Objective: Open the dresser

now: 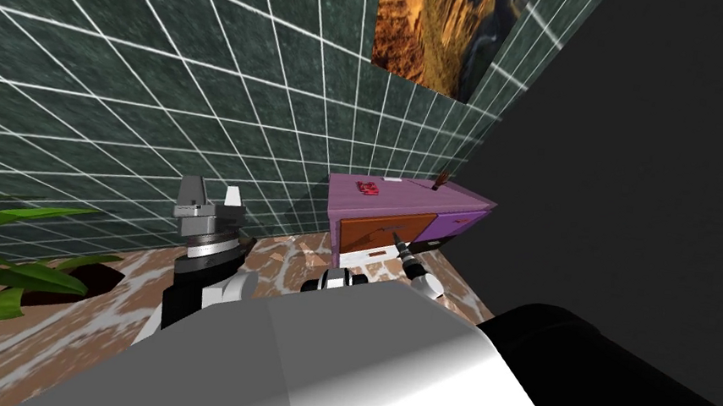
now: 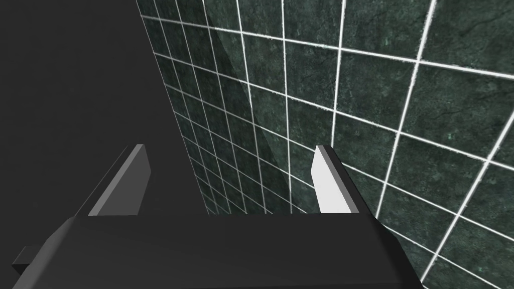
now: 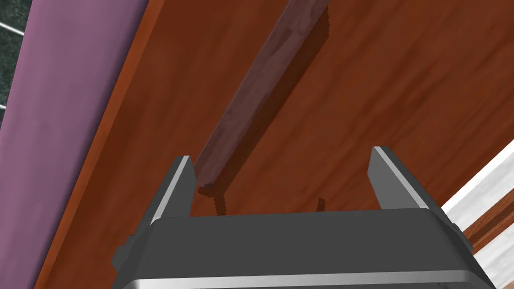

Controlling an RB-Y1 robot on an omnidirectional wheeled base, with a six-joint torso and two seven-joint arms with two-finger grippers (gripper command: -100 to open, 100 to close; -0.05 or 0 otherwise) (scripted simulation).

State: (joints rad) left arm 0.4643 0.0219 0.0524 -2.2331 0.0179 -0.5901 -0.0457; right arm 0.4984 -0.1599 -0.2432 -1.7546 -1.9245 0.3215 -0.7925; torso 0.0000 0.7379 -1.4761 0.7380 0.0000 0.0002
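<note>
right claw point(image 3: 282, 156) apart at the drawer point(image 3: 401, 75); handle point(image 3: 261, 85) sits off-centre by one finger, so closing may pinch only its tip and slip. left claw point(image 2: 231, 150) apart too.

Purple dresser point(image 1: 411, 200) w/ red-brown wood-grain drawer point(image 1: 374, 230); wall point(image 1: 152, 87) dk green tiles, white grid.

No readable text or signs

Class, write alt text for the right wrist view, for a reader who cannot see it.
The right gripper, fingers open, is close up to a brown drawer front. The end of the drawer's long dark handle lies just inside one finger, not gripped. The purple dresser frame runs alongside the drawer.
</note>
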